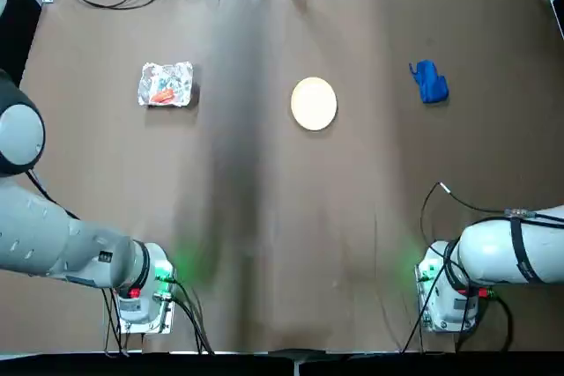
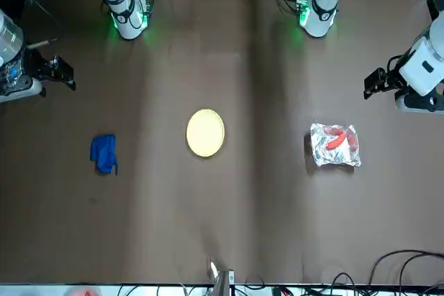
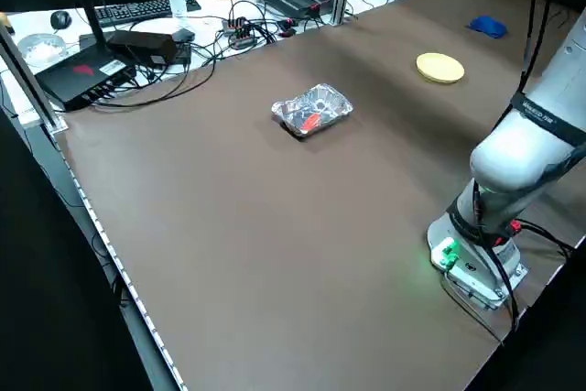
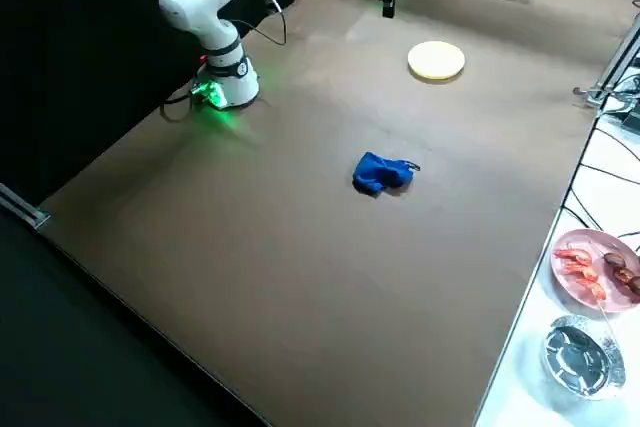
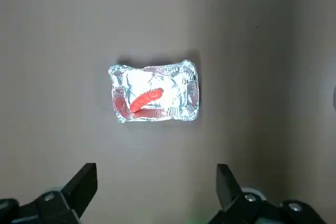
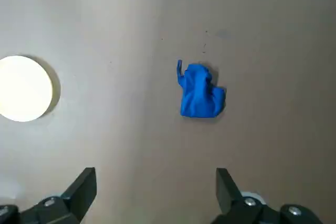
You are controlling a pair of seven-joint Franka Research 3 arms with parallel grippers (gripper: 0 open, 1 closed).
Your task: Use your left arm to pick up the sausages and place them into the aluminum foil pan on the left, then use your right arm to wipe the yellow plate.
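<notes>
Red sausage (image 5: pixel 147 99) lies diagonally inside the foil pan (image 5: pixel 176 91), long axis slantwise.

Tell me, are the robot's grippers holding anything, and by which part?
Nothing is held: the black left gripper and black right gripper are both open and empty.

White rounded arms, grey joint caps, black cables, black pincer (image 5: pixel 156 184), silver screws
</notes>
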